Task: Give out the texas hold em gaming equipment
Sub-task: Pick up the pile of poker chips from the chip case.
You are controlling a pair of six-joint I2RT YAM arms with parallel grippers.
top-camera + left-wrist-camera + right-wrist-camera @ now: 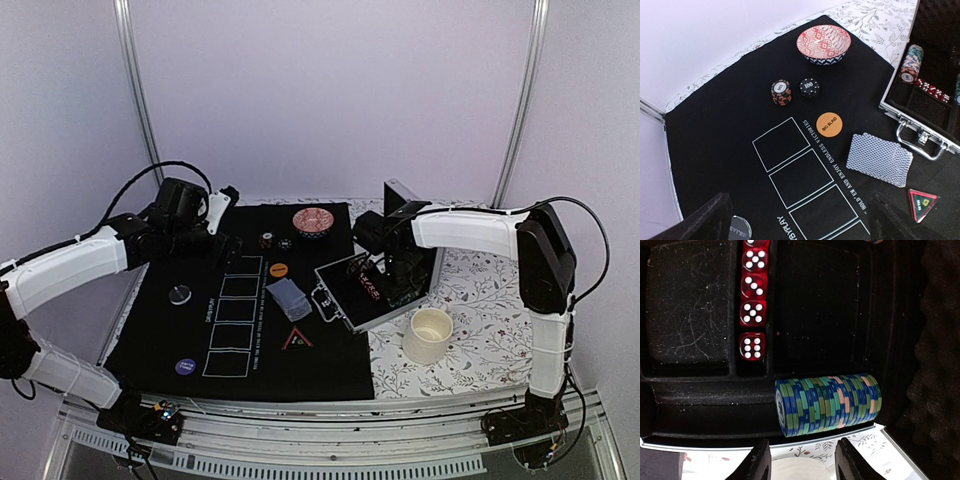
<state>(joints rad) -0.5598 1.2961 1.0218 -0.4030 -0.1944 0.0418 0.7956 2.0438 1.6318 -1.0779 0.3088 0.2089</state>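
Note:
On the black felt mat (160,330) lie a fanned deck of grey-blue-backed cards (290,297) (880,159), a red triangle marker (297,340) (923,202), an orange disc (279,269) (829,124), a purple disc (185,366) and a silvery disc (180,293). A red chip stack (781,92) and a black chip (809,87) stand near the bowl. My left gripper (228,245) (797,225) hovers open over the mat's far left. My right gripper (395,275) (802,462) hangs open inside the case, just short of a roll of green-blue chips (827,405).
The open aluminium case (345,300) (920,137) sits on the flowered cloth, holding red dice (752,300) and another chip roll (910,62). A red patterned bowl (314,221) (824,44) stands at the mat's far edge. A white cup (428,334) stands in front of the case.

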